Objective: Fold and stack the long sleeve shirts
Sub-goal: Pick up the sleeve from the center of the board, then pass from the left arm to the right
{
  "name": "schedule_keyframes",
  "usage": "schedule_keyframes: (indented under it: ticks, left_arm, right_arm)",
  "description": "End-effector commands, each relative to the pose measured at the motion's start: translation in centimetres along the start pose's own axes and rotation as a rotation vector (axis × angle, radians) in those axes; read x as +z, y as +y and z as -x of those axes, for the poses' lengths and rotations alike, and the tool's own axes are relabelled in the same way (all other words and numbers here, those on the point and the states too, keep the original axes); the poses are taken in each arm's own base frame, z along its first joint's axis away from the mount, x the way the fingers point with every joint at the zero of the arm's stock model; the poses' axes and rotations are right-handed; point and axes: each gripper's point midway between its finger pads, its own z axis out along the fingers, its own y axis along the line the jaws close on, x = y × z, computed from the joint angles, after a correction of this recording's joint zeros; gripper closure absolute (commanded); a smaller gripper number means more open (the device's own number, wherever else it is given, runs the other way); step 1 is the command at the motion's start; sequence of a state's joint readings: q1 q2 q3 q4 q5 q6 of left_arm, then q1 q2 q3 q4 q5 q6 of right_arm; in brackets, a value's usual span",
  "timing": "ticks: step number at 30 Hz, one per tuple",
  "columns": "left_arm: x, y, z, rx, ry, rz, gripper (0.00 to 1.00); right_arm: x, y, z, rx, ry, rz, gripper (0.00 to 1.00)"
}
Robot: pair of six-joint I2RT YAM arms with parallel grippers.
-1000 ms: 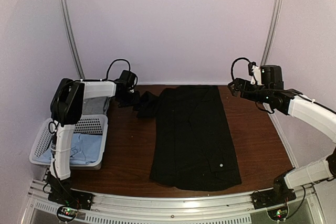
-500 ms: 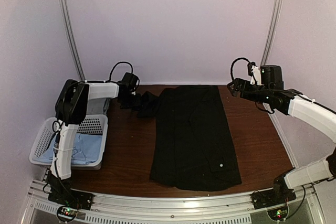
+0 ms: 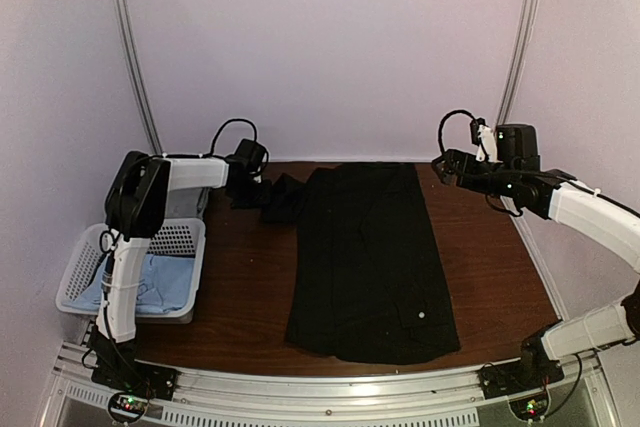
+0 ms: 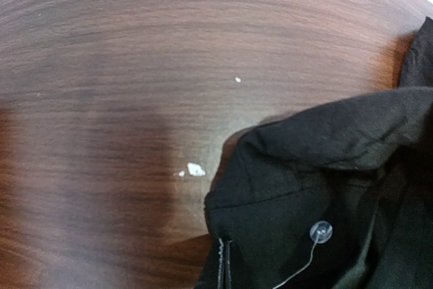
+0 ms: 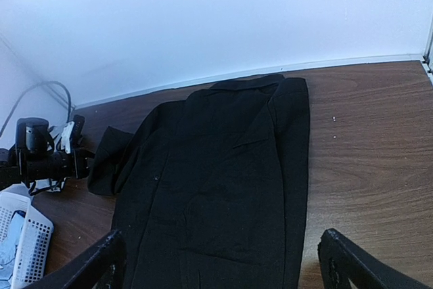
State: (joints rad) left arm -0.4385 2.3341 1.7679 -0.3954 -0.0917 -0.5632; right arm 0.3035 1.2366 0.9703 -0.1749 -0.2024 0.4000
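A large black long sleeve shirt (image 3: 370, 257) lies lengthwise down the middle of the table, with a tiny white mark (image 3: 421, 315) near its front end. Its left sleeve (image 3: 281, 197) is bunched at the back left. My left gripper (image 3: 258, 185) sits low at that sleeve. In the left wrist view its jaws (image 4: 226, 269) are shut on the edge of the buttoned cuff (image 4: 298, 187). My right gripper (image 3: 445, 164) hovers open above the back right. In its wrist view its spread fingertips (image 5: 101, 262) frame the shirt (image 5: 216, 181), with nothing between them. A light blue shirt (image 3: 150, 282) lies in the basket.
A white lattice basket (image 3: 180, 239) stands at the left edge, with greyish cloth (image 3: 186, 203) behind it. Bare brown tabletop (image 3: 500, 267) lies on both sides of the shirt. Pale walls close in the back and sides. A metal rail (image 3: 330, 387) runs along the front.
My left gripper has edged right to the bunched sleeve and closed from half open onto the cuff. The right arm and the shirt body have not moved.
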Motion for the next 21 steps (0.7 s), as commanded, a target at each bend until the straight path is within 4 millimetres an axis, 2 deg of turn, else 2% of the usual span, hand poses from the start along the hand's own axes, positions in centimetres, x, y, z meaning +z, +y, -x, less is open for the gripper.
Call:
schedule_keyframes:
  ticks: [1, 6, 12, 15, 21]
  left_arm:
    - [-4.4, -1.1, 3.1, 0.008, -0.086, -0.033, 1.0]
    - [-8.4, -1.0, 5.2, 0.019, -0.169, -0.034, 1.0]
    - [-12.4, -2.0, 5.5, 0.061, -0.199, -0.103, 1.0]
    - [-14.8, -4.1, 5.4, 0.122, -0.202, -0.202, 1.0]
    - [-21.0, -10.9, 4.3, 0.265, -0.214, -0.563, 1.0]
  right_arm:
    - [0.4, 0.5, -0.1, -0.001, 0.0, 0.023, 0.0]
    - [0.6, 1.1, -0.1, -0.008, 0.005, 0.034, 0.0]
    - [1.1, 2.3, -0.4, -0.039, 0.019, 0.056, 0.0]
    - [1.3, 3.3, -0.6, -0.063, 0.02, 0.073, 0.0]
    - [1.6, 5.7, -0.6, -0.096, 0.01, 0.142, 0.0]
